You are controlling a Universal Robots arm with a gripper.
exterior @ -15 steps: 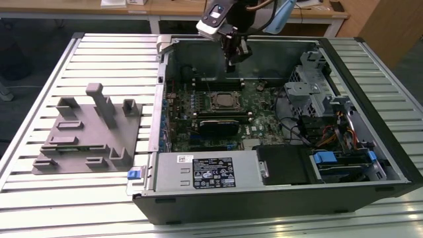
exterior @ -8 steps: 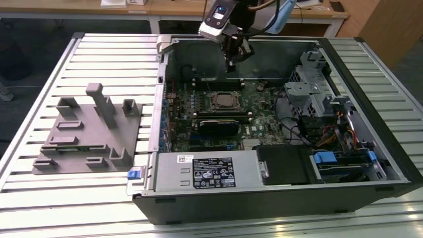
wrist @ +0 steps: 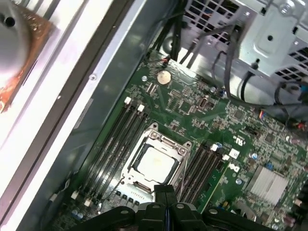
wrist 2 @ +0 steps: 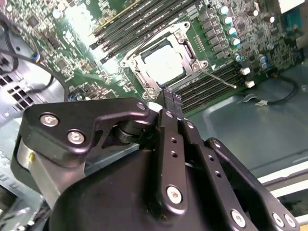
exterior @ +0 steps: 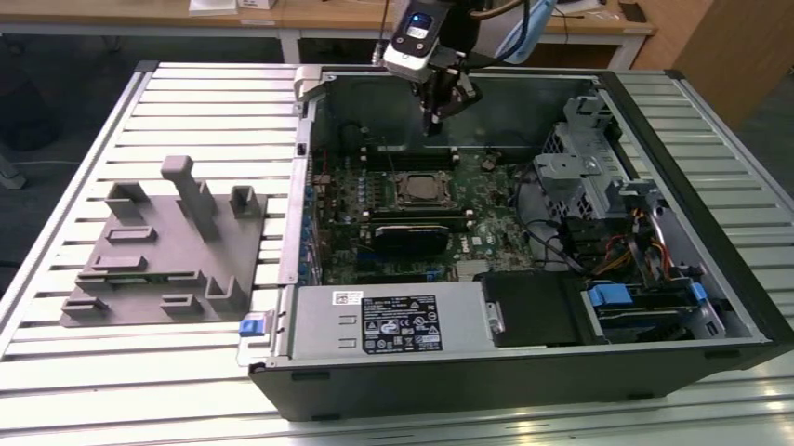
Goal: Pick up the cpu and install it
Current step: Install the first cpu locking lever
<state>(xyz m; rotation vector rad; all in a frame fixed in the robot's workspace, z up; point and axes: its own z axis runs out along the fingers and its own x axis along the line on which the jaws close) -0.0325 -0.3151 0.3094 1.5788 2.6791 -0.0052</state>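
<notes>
My gripper [wrist 2: 172, 100] hangs pressed together, holding nothing, well above the cpu [wrist 2: 165, 66]. The cpu lies in its socket [wrist 2: 136, 63] on the motherboard [exterior: 496, 228] inside the open computer case [exterior: 496, 381].

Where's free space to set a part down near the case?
Bare table slats all around the grey fixture, at the exterior view's left of the case. Inside it's crowded: board, cables, drive cage, gripper overhead.
</notes>
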